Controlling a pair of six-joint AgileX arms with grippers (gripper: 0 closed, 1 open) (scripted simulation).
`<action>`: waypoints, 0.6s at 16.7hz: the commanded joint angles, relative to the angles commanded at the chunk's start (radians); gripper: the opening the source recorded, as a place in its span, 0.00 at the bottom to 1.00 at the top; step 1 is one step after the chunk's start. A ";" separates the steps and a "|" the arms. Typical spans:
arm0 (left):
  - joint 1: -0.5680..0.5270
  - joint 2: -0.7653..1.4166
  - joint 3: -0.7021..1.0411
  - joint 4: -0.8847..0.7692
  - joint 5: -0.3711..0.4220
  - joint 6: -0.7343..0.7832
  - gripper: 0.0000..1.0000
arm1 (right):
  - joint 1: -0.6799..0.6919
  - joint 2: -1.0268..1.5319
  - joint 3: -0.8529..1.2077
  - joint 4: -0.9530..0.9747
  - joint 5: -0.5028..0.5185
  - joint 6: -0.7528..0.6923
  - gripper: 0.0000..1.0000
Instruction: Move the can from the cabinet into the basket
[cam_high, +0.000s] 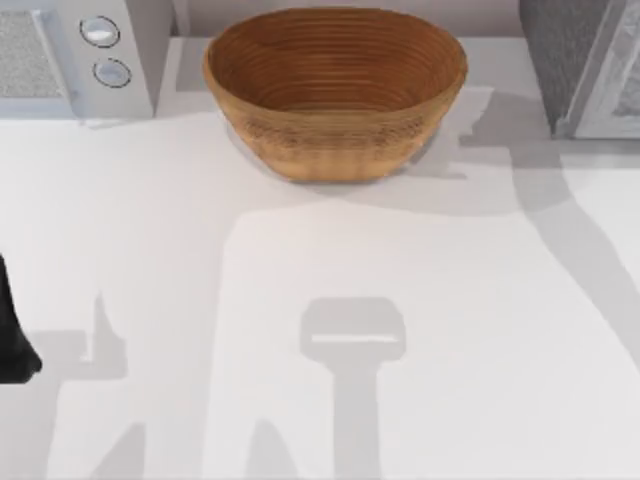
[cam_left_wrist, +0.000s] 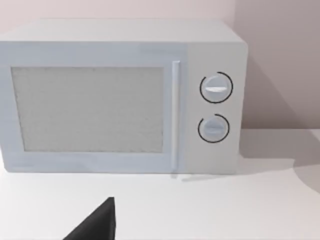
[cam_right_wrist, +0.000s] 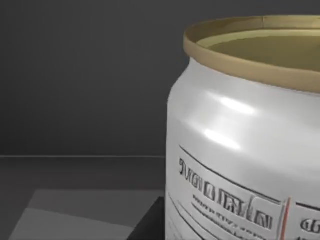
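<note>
can (cam_right_wrist: 240, 150) white, gold rim, red mark | basket (cam_high: 335, 60) brown ribbed wicker | cabinet (cam_high: 565, 50) speckled dark grey

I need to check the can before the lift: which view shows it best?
The right wrist view: the can sits close up, upright, gold rim and printed side plain, against dark grey walls. The top view gives the cabinet at the table's right rear; the left wrist view faces the microwave.

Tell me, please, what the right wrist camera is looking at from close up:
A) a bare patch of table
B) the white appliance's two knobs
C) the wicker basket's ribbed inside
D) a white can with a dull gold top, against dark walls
D: the right wrist view shows the can, white with a gold rim and red-marked print, before dark grey walls.
</note>
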 joint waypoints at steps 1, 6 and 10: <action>0.000 0.000 0.000 0.000 0.000 0.000 1.00 | 0.025 -0.032 0.002 -0.033 0.024 0.001 0.00; 0.000 0.000 0.000 0.000 0.000 0.000 1.00 | 0.057 -0.068 0.005 -0.069 0.055 0.002 0.00; 0.000 0.000 0.000 0.000 0.000 0.000 1.00 | 0.046 -0.088 -0.032 -0.052 0.044 0.003 0.00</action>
